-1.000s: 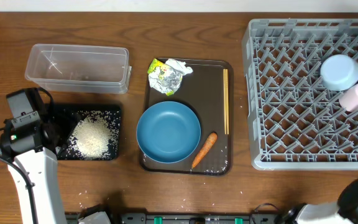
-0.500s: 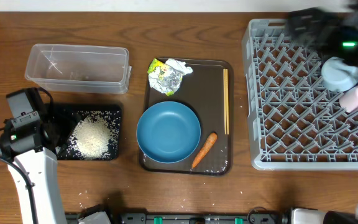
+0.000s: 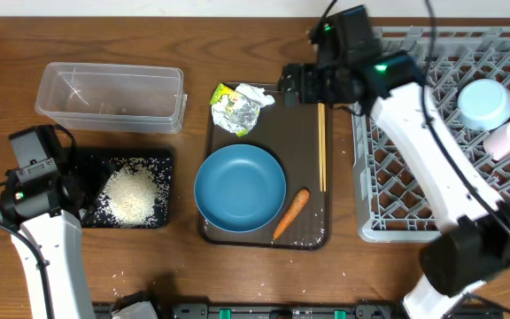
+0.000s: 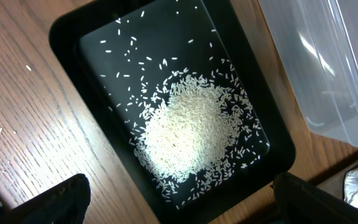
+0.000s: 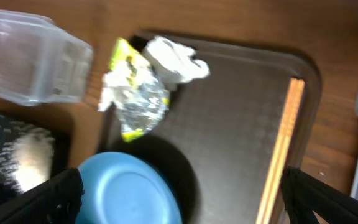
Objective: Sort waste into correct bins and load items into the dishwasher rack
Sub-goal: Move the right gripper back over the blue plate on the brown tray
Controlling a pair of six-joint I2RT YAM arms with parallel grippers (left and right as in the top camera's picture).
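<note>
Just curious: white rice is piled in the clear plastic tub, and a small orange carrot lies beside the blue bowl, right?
The white rice is piled in the shallow black tray, not the clear plastic tub; the left wrist view shows it. The small orange carrot does lie beside the wide blue bowl.

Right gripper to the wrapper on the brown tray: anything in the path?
Nothing visible. The right gripper hangs open beside the wrapper, with only bare brown tray between them. The bowl and chopsticks sit off that line.
</note>
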